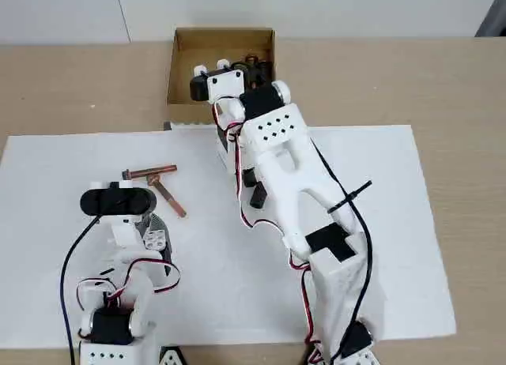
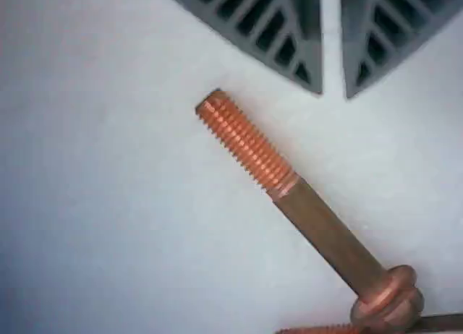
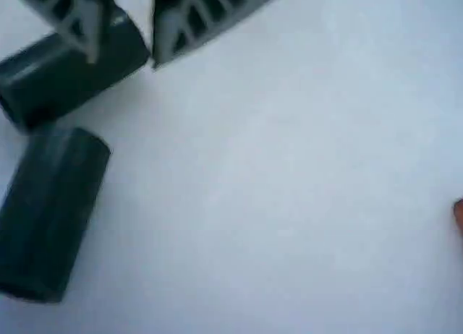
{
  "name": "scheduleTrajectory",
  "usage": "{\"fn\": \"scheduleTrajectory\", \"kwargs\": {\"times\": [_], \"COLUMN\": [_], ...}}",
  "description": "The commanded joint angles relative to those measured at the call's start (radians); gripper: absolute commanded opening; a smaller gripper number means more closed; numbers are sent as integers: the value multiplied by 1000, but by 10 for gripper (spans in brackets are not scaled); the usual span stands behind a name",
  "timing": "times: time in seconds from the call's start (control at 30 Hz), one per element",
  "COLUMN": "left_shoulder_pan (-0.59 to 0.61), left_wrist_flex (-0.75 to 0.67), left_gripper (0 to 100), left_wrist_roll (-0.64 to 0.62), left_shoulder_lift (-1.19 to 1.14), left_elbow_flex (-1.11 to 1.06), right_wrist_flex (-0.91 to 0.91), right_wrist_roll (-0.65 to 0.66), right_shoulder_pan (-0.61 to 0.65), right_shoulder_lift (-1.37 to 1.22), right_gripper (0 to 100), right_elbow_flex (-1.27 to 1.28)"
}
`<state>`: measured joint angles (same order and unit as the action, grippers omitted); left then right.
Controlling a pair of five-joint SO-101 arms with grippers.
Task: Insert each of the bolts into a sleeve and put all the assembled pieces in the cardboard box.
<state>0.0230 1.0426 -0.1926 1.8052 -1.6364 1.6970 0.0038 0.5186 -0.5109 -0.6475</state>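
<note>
Two copper bolts [image 1: 150,173] [image 1: 170,197] lie on the white paper, the head of one against the middle of the other. In the left wrist view one bolt [image 2: 304,197] lies just beyond my left gripper [image 2: 333,92], whose fingers are shut with only a sliver between them and hold nothing. My right gripper [image 3: 123,59] is open a little, right above a dark sleeve [image 3: 72,77], and a second sleeve [image 3: 47,211] lies beside it. In the high view the sleeves [image 1: 258,196] are partly hidden under the right arm [image 1: 273,136]. The cardboard box [image 1: 178,73] stands at the back.
The white paper [image 1: 395,223] covers most of the wooden table [image 1: 63,80]. The right arm's wrist hangs over the box's front edge and hides part of its inside. Bare paper spreads to the right of that arm and between the two arms.
</note>
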Motion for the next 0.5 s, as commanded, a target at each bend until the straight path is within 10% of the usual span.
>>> {"fn": "scheduleTrajectory", "kwargs": {"times": [0.0,0.47], "left_shoulder_pan": [5,5], "left_wrist_flex": [0,0], "left_gripper": [6,6], "left_wrist_roll": [-2,-2], "left_shoulder_lift": [9,9], "left_elbow_flex": [4,4], "right_wrist_flex": [-1,-102], "right_wrist_roll": [15,18], "right_shoulder_pan": [-16,-16], "right_shoulder_lift": [-15,-119], "right_gripper": [125,129], "right_elbow_flex": [-5,-5]}}
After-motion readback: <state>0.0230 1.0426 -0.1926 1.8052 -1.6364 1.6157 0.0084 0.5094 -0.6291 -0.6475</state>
